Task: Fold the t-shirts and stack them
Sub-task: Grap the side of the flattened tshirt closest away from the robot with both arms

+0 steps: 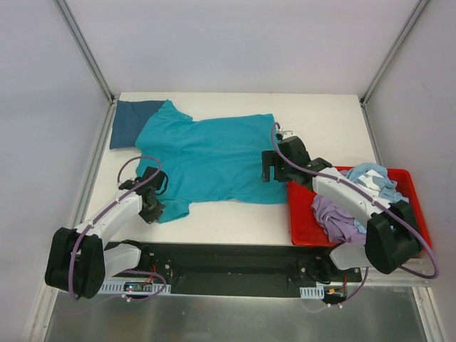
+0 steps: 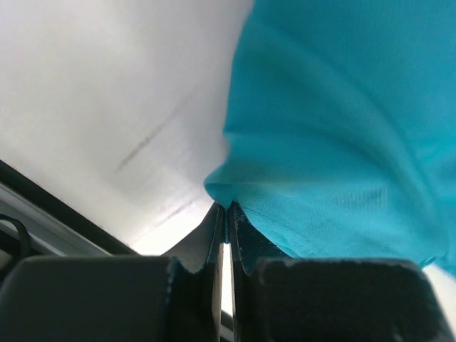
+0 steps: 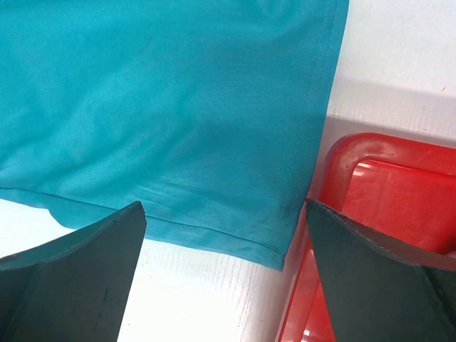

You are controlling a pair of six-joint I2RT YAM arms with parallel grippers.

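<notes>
A teal t-shirt [image 1: 214, 157] lies spread flat on the white table, collar to the left, hem to the right. My left gripper [image 1: 152, 205] is shut on the edge of its near sleeve; the left wrist view shows teal cloth [image 2: 335, 142] pinched between the closed fingers. My right gripper [image 1: 274, 174] is open and empty, just above the shirt's near hem corner [image 3: 281, 249], next to the red bin. A folded dark blue shirt [image 1: 132, 122] lies at the back left, partly under the teal sleeve.
A red bin [image 1: 299, 214] stands at the near right holding a light blue [image 1: 372, 178] and a purple [image 1: 335, 217] crumpled shirt; its rim [image 3: 342, 153] shows by my right finger. Metal frame posts rise at both back corners.
</notes>
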